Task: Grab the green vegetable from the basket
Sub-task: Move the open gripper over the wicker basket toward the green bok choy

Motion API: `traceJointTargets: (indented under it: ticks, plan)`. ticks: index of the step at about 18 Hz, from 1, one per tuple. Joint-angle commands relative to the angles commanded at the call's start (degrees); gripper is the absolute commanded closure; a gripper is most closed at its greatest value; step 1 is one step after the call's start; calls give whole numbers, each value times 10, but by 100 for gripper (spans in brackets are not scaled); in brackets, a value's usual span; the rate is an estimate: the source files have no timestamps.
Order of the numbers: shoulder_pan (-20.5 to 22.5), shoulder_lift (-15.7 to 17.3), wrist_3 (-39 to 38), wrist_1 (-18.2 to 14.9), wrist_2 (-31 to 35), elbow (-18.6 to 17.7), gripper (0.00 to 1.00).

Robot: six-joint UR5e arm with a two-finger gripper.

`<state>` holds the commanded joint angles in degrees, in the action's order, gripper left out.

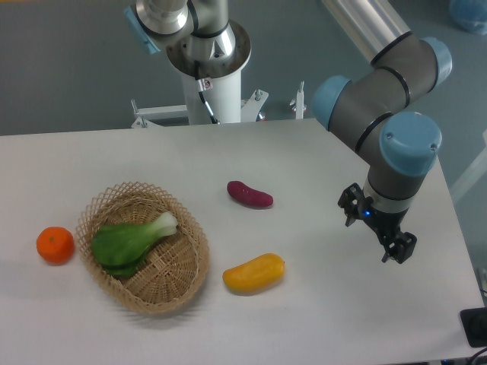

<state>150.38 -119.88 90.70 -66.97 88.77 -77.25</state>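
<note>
The green vegetable (pixel 129 240), a bok choy with dark green leaves and a pale stem end pointing up-right, lies inside the round wicker basket (pixel 188 262) at the left of the table. My gripper (pixel 376 233) hangs far to the right, over the right part of the table, well apart from the basket. Its two dark fingers stand spread with nothing between them.
An orange (pixel 55 245) sits just left of the basket. A purple oblong vegetable (pixel 249 195) lies mid-table, and a yellow-orange oblong vegetable (pixel 254 273) lies right of the basket. The arm's base column (pixel 213 84) stands at the table's far edge.
</note>
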Motion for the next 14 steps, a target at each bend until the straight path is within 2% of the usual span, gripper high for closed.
traceJointTargets:
  ticks: [6,14]
  plan:
    - [-7,3,-6,-3,-1,-2,0]
    - [-55,16,-62,-8,-17,-18,0]
